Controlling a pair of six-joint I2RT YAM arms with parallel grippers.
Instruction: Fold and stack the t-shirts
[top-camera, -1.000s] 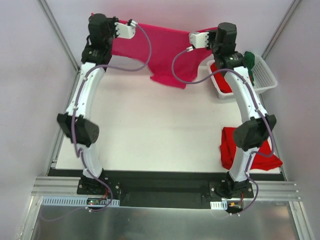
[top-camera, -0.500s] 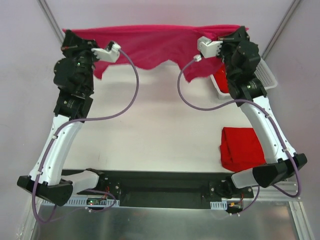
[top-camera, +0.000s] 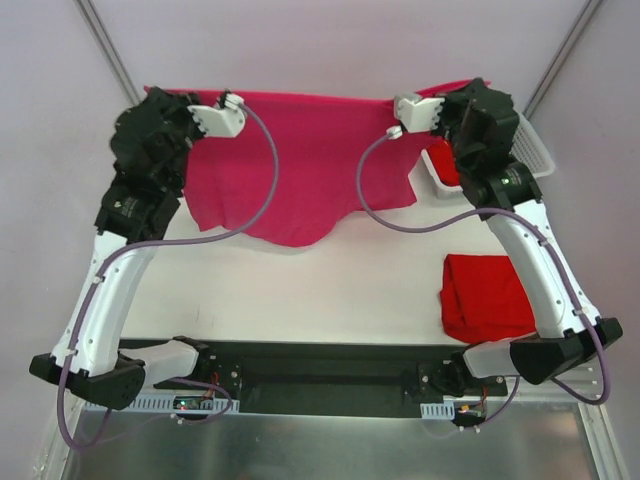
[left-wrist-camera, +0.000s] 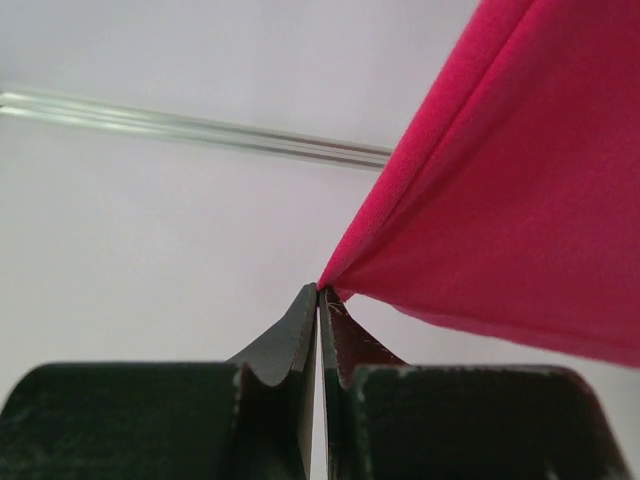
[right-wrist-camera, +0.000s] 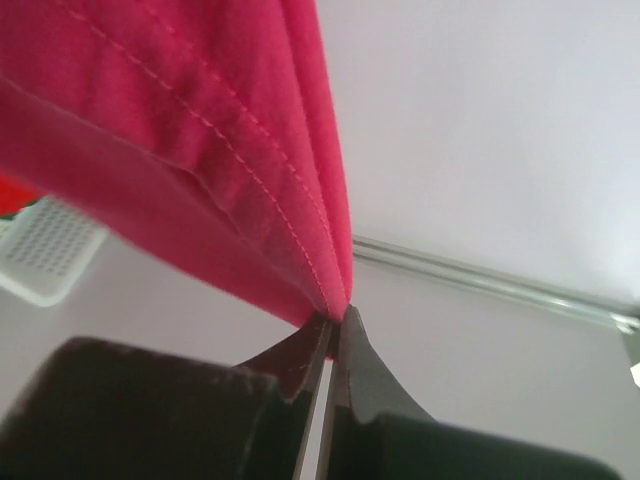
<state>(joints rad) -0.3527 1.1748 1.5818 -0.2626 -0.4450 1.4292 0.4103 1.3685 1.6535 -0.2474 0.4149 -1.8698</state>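
A magenta-pink t-shirt (top-camera: 300, 165) is stretched wide between both grippers over the far side of the table, and its lower edge hangs toward the table's middle. My left gripper (top-camera: 152, 95) is shut on the shirt's top left corner; in the left wrist view the fingertips (left-wrist-camera: 320, 291) pinch a point of the pink cloth (left-wrist-camera: 520, 200). My right gripper (top-camera: 468, 88) is shut on the top right corner, with a stitched hem (right-wrist-camera: 250, 150) caught between its tips (right-wrist-camera: 338, 316). A folded bright red t-shirt (top-camera: 487, 295) lies at the near right.
A white slotted basket (top-camera: 532, 150) stands at the far right behind the right arm, with red cloth (top-camera: 445, 168) in it; its perforated wall (right-wrist-camera: 50, 255) shows in the right wrist view. Grey walls and metal frame posts (top-camera: 105, 45) enclose the table.
The shirt has been pulled out wide and swung down, so it now hangs much lower toward the table's middle. Both arms have reached up and outward, each keeping its corner.
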